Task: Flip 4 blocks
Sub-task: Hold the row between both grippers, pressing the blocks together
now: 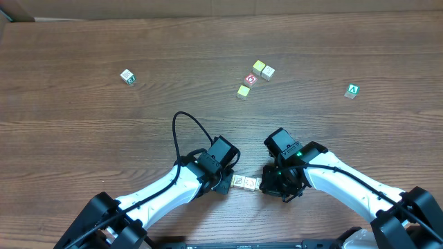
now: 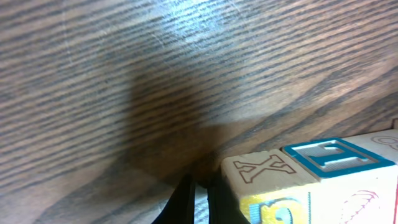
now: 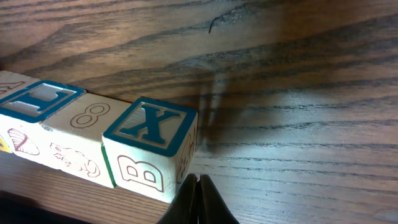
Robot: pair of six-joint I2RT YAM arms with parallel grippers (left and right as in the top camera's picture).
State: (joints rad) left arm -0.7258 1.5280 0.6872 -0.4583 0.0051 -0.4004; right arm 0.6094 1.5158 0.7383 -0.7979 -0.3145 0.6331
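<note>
The four small pale wooden toy cubes [image 1: 246,182] lie side by side in one straight, touching row on the brown wood-grain table [image 1: 83,138]. In the overhead view the row sits at 6 o'clock on the table, between the tips of the two arms. In the right wrist view the nearest end is the cube with a blue-framed X [image 3: 149,124] on top and an outlined B on its side. Next to it come the cube with an outlined 8 [image 3: 87,117], then the cube with a blue-framed letter [image 3: 37,99], and a last one cut off by the picture's edge. The left wrist view shows the other end, the pale cube with an engraved X [image 2: 261,169], with yellow print on its side. The left gripper [image 2: 200,202] stands at 9 o'clock of the row, its fingers closed down with nothing between them and their tips just beside that pale cube's lower corner; whether they touch it I cannot tell. The right gripper [image 3: 198,200] stands at 3 o'clock of the row, fingers pressed tight together and empty, just beside the bottom corner of the blue X cube. Around 12 o'clock from the row, well apart from it, sit a red-faced cube with a white ring [image 1: 250,79], a yellow-green cube [image 1: 258,67], a cream cube [image 1: 268,72] and a second yellow-green cube [image 1: 243,90]. A green cube marked "A" [image 1: 352,90] lies at 2 o'clock and a white-and-green cube [image 1: 127,76] at 10 o'clock. A black cable [image 1: 181,128] loops above the left arm.
</note>
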